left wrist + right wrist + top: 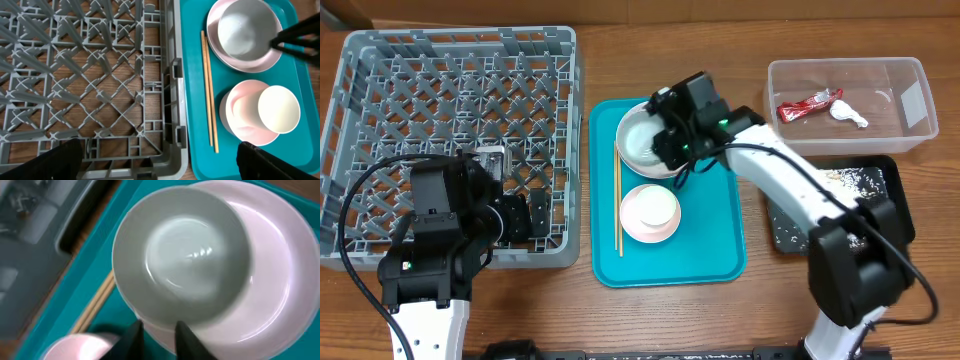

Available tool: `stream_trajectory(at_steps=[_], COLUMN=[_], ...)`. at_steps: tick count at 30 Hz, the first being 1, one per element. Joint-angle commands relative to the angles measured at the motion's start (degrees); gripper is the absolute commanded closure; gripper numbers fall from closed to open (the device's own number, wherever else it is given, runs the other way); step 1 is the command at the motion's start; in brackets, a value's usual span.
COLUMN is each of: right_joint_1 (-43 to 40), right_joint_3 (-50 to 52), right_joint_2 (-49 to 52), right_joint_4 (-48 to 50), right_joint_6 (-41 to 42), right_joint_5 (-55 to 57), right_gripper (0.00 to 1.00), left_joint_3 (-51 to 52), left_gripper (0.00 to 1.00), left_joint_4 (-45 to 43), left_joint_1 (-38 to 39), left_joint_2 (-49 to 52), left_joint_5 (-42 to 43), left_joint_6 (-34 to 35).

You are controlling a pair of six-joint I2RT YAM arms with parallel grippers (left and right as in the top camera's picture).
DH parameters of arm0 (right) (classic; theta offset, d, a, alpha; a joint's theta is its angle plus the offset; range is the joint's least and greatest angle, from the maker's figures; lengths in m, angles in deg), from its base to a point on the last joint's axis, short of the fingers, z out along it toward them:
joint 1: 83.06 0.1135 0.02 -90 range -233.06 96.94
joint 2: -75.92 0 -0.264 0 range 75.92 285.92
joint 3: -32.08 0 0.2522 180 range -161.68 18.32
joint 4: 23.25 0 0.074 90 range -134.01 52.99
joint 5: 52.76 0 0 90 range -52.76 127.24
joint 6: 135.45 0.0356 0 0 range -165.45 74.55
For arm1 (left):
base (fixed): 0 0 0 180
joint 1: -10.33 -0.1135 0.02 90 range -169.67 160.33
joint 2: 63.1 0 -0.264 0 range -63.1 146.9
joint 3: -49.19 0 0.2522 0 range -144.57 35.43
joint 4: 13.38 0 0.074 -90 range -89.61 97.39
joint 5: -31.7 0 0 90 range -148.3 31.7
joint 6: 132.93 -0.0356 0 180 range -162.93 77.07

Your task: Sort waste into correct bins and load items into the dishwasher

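Note:
The grey bowl (182, 265) sits inside the white plate (280, 280) at the far end of the teal tray (720, 240). My right gripper (160, 337) hovers at the plate's near rim, jaws a narrow gap apart, holding nothing. The small white cup (278, 109) rests in the pinkish bowl (240, 120), with the chopsticks (209, 90) lying to their left. My left gripper (160, 165) stands wide open and empty over the near right corner of the grey dish rack (450, 140). The clear tub (905, 130) holds the red wrapper (810, 105) and white scrap (850, 115). Rice grains (855, 180) lie on the black tray (790, 230).
The teal tray lies close beside the rack's right wall (172, 75). My right arm (790, 180) stretches from the front right across the black tray to the plate. The clear tub stands behind the black tray at the far right.

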Motion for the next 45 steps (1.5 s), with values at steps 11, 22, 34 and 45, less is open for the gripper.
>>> stream_trajectory(at_steps=[11, 22, 34, 45], right_joint_1=[-31.61, -38.38, -38.38, -38.38], right_joint_3=[2.27, 6.84, 6.84, 6.84], right_joint_2=[-12.74, -4.98, -2.19, -2.19], right_joint_4=[-27.17, -17.73, -16.15, -13.77], right_joint_6=[11.82, 12.46, 17.42, 20.37], right_joint_5=[9.14, 12.11, 15.23, 16.15], right_gripper=[0.96, 0.96, 0.96, 0.96], left_joint_3=[-1.27, -1.27, -1.27, -1.27], left_gripper=[0.00, 0.00, 0.00, 0.00], left_joint_4=[-0.24, -0.22, -0.22, 0.02], left_joint_1=[0.09, 0.09, 0.09, 0.09], left_joint_2=[0.07, 0.07, 0.07, 0.07], left_joint_5=[0.70, 0.68, 0.68, 0.68], left_joint_6=[1.01, 1.01, 1.01, 1.01])
